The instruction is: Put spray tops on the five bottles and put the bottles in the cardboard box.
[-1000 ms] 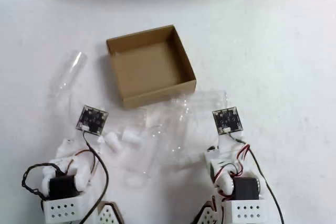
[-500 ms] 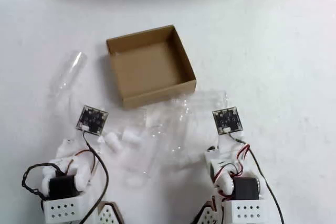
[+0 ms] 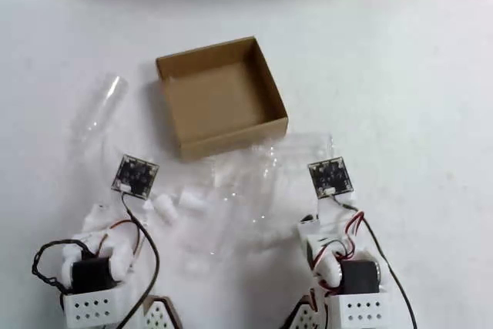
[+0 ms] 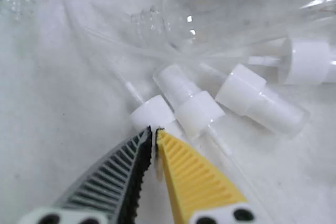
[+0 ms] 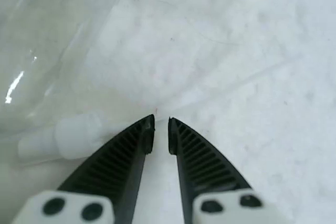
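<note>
White desk [image 3: 400, 75]: your left hand [image 4: 155, 129] is sitting pinched together, right hand [image 5: 161, 127] barely parted. You're needing to spread the left before straddling the nearest spray top [image 4: 152, 114].

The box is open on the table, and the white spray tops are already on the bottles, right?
No. The spray tops lie loose on the table beside the bottles, not on them, as the left wrist view shows. The box is open on the table.
</note>
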Available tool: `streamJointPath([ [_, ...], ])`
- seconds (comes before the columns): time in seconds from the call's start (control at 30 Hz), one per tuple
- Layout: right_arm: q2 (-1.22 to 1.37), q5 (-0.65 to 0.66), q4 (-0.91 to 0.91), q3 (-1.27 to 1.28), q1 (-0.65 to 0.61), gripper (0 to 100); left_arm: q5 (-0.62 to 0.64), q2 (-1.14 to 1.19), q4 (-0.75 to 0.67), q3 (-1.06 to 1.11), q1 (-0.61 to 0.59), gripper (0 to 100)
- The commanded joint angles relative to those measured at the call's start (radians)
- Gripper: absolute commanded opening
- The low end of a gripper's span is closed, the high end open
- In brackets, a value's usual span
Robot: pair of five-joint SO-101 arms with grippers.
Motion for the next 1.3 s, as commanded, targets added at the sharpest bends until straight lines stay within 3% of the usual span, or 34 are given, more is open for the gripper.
streamJointPath([
  [0.0,-0.004,-0.002,-0.002,0.009,-0.007,1.7,-0.006,-0.012,0.003,-0.003,0.010,2],
  [0.8,-0.004,-0.002,-0.002,0.009,0.081,1.9,-0.011,-0.013,-0.008,-0.009,0.008,2],
  [1.27,-0.004,-0.002,-0.002,0.009,0.084,2.1,-0.006,-0.013,-0.212,-0.187,-0.064,2],
])
